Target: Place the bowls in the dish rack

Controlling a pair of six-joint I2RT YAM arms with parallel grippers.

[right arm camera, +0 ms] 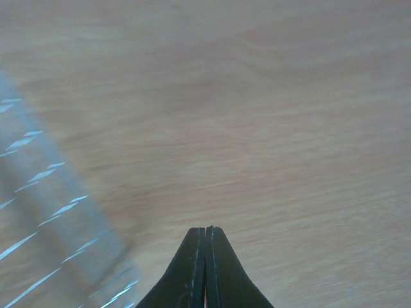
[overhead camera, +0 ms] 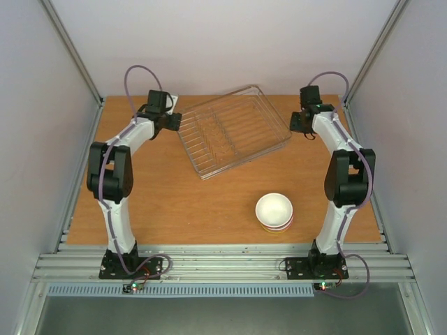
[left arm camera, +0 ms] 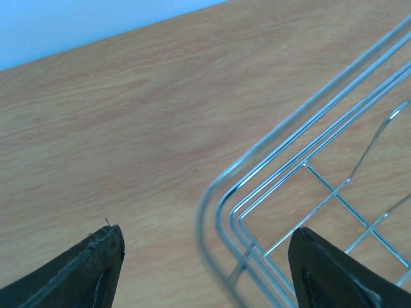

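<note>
Top external: stacked bowls (overhead camera: 274,211) on table (overhead camera: 174,202), apart from dish rack (overhead camera: 234,131).

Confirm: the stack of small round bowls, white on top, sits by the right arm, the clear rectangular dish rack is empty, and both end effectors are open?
Not both. The right wrist view shows the right end effector shut tight, with no gap; only the left end effector is open. The stack of small round bowls and the empty clear rectangular dish rack are as stated.
</note>
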